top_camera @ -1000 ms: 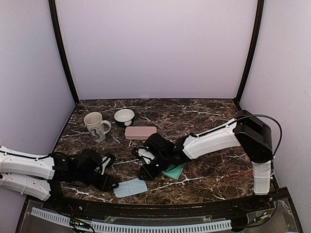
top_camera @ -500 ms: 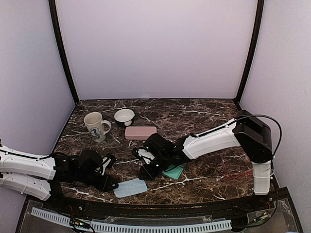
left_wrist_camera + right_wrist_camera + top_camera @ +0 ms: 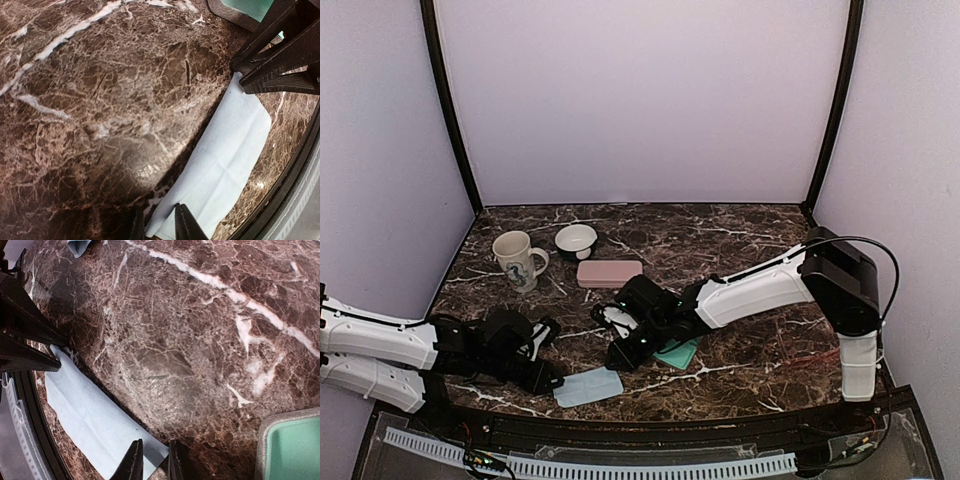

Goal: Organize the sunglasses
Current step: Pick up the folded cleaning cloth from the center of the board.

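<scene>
Closing on opposite ends of the pale-blue fabric cloth [image 3: 588, 386] with left jaws and right jaws, likely needing even, joint lifting.

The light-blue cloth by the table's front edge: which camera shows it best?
The left wrist view: the flat light-blue cloth lies large, creases clear. The top view shows the cloth whole but small; the right wrist view has the cloth dimmer, low left.

Back wall [image 3: 640, 100]: plain pale lilac, filling the upper frame.
Left wall [image 3: 370, 150], right wall [image 3: 910, 150]: same lilac.
Corner posts [image 3: 448, 110]: black, slanting at both back corners.
Tabletop [image 3: 720, 235]: dark brown marble, white veins.
Light: even, soft.
</scene>
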Controlling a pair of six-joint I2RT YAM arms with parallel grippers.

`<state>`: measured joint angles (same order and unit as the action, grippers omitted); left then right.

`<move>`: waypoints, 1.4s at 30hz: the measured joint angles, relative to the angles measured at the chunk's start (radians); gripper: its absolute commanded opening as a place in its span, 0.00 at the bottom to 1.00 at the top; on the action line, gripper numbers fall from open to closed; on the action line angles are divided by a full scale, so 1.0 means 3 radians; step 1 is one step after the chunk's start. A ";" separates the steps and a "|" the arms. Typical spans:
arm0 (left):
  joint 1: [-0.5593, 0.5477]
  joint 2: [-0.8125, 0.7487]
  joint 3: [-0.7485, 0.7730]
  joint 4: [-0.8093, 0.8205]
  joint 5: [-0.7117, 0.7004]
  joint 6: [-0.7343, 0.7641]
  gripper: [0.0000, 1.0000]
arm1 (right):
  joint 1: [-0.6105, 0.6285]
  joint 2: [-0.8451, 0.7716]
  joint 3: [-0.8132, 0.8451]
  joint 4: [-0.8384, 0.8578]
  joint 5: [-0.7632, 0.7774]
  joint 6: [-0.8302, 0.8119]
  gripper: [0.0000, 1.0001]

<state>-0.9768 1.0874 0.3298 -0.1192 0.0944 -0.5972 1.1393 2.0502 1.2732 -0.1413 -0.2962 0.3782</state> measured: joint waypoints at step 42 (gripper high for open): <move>0.0000 -0.0086 0.0070 0.0038 -0.0079 0.0009 0.00 | -0.0094 -0.0179 -0.0240 0.0161 -0.0067 0.0160 0.00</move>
<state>-0.9768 1.0615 0.3508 -0.1078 0.0708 -0.5945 1.1110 1.9965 1.2011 -0.0929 -0.3164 0.4263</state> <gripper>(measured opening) 0.011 0.007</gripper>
